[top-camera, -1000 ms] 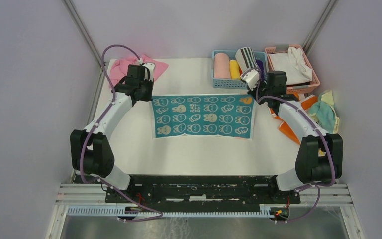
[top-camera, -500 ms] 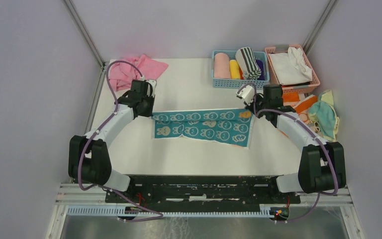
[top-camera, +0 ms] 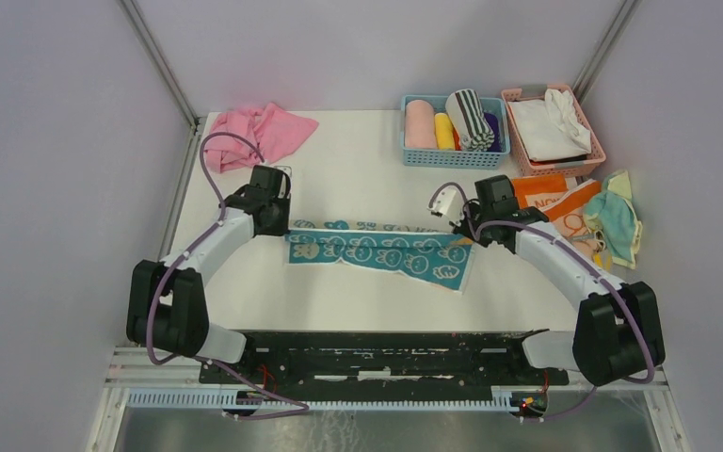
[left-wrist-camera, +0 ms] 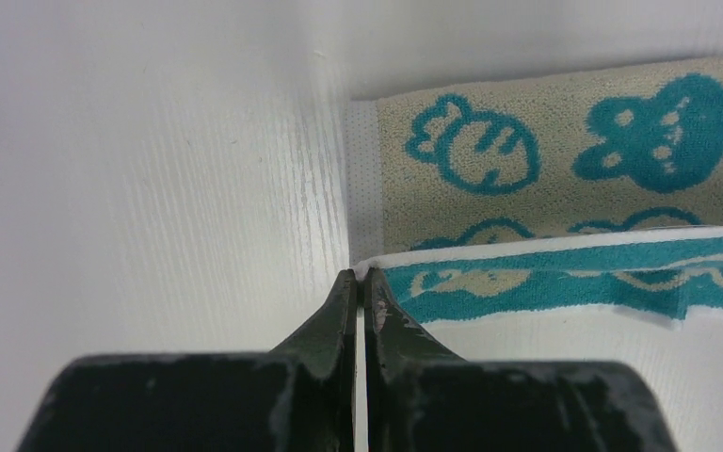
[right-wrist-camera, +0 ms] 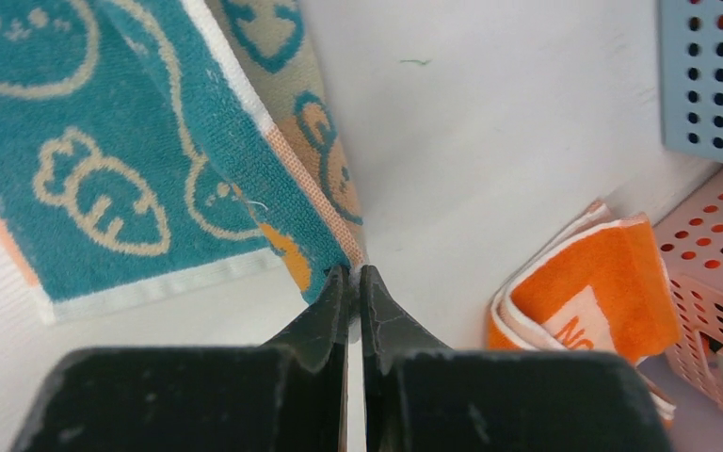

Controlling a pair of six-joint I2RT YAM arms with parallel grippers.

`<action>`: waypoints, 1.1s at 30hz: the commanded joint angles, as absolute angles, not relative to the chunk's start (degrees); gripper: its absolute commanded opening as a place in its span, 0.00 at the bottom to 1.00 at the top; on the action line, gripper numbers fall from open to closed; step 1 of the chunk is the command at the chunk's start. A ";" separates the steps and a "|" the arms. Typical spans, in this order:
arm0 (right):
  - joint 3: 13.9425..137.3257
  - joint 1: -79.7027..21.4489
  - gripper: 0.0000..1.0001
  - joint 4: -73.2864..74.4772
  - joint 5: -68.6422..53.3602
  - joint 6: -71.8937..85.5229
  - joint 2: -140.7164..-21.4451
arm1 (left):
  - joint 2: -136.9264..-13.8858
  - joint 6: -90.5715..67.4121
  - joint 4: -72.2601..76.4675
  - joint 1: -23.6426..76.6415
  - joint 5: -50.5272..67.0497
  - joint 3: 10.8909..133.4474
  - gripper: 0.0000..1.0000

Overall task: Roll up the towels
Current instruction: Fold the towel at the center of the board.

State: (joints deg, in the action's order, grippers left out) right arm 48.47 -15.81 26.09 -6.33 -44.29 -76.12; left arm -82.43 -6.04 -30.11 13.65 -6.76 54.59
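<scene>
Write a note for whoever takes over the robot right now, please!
Grippers: the left gripper is shut on the bunny towel at its left corner, and the right gripper is shut on its right corner.
Where: the bunny towel lies mid-table, partly folded over itself.
Done: rolled towels sit in the blue basket.
Left: finish folding and roll it, then the pink towel, orange towel and teal-and-yellow towel.

A blue perforated basket (top-camera: pixel 452 158) is sitting at the far edge of the white table (top-camera: pixel 358 179), and a pink perforated basket (top-camera: pixel 560 167) is standing just beside it on the right. Pale grey walls (top-camera: pixel 56 141) are closing the table in, with a metal post (top-camera: pixel 157 61) slanting up from its far left corner.
</scene>
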 commanded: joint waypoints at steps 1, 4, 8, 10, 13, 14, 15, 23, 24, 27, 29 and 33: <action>51.58 -18.58 0.01 41.60 -6.11 -46.75 -74.01 | -80.66 -11.06 -29.41 13.71 -8.64 53.22 0.06; 54.61 -19.38 0.02 49.84 -5.87 -46.97 -76.55 | -79.72 -13.34 -29.10 13.72 -7.88 51.66 0.11; 57.01 -20.89 0.08 55.53 -8.24 -46.70 -76.76 | -77.02 -16.84 -29.49 13.71 -9.28 49.86 0.16; 57.92 -21.50 0.11 57.76 -9.98 -46.38 -75.68 | -74.99 -19.04 -29.16 13.73 -10.86 48.72 0.18; 60.09 -22.31 0.22 62.82 -12.31 -45.86 -74.60 | -72.33 -21.88 -28.70 13.65 -12.50 47.62 0.20; 60.98 -22.61 0.26 64.73 -13.91 -45.71 -74.55 | -71.55 -22.77 -28.51 13.64 -12.77 47.25 0.24; 61.81 -23.00 0.30 66.36 -15.60 -45.37 -74.49 | -70.82 -23.51 -28.49 13.64 -13.09 46.94 0.28; 64.05 -26.80 0.48 67.97 -23.52 -39.86 -70.92 | -64.69 -24.69 -29.19 13.53 -15.60 46.73 0.50; 63.78 -26.92 0.48 66.09 -23.73 -37.14 -70.11 | -64.34 -24.74 -29.08 13.59 -15.45 47.01 0.52; 63.08 -26.97 0.53 57.80 -22.80 -23.84 -68.13 | -64.52 -24.25 -29.23 13.65 -13.53 48.82 0.56; 63.39 -26.98 0.50 54.24 -20.55 -14.55 -68.81 | -65.48 -23.81 -29.33 13.65 -11.32 50.39 0.58; 62.61 -26.94 0.50 53.00 -12.01 0.85 -71.43 | -69.10 -23.38 -29.29 13.92 -5.69 53.16 0.62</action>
